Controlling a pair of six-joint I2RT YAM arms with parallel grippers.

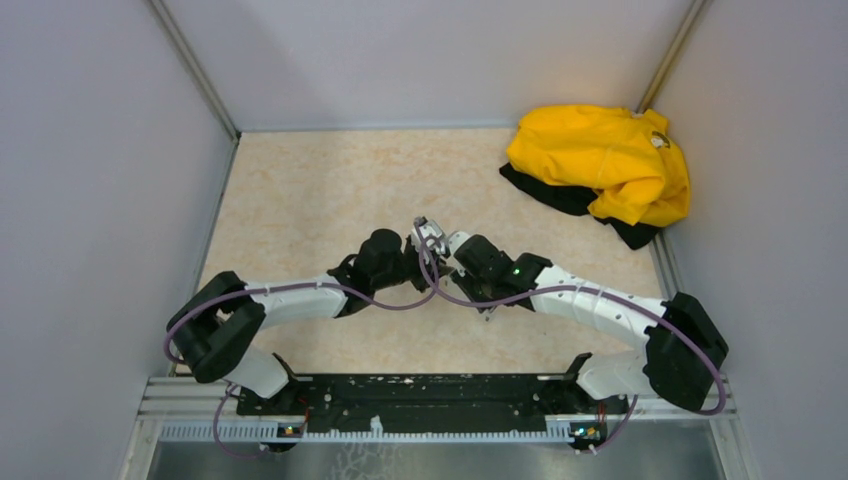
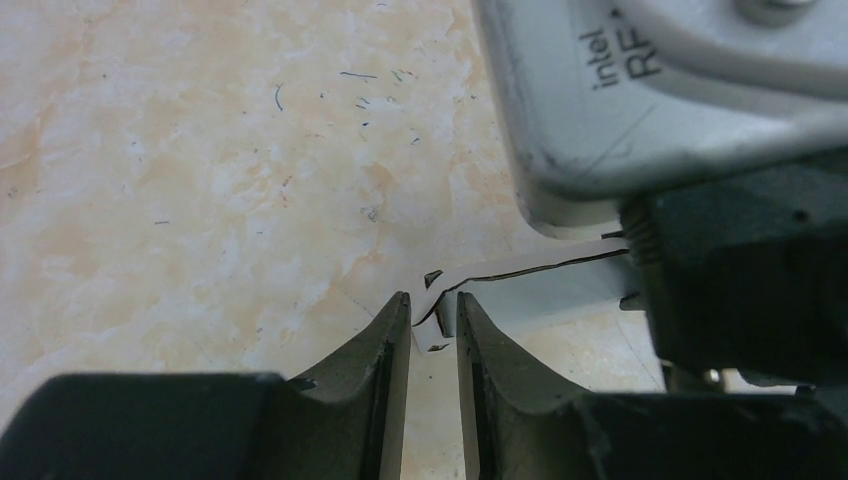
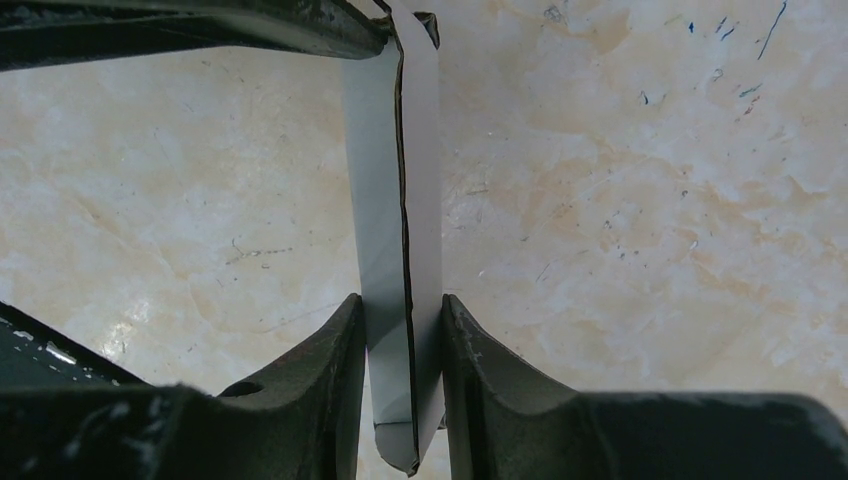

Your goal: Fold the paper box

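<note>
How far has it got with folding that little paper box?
Done: the paper box is picked up, its body opened out. In hand: the right gripper clamps one end, while the left gripper sits around the far corner; whether it pinches is unclear. Left: no flaps look tucked, so closing the box remains.

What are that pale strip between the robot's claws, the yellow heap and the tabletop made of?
Paper box: thin matte cardboard, seemingly; pale grey faces, dark cut edge. Yellow heap: soft fabric, by its folds. Tabletop: smooth, faintly glossy, marble-patterned beige; probably laminate, though stone can't be excluded.
</note>
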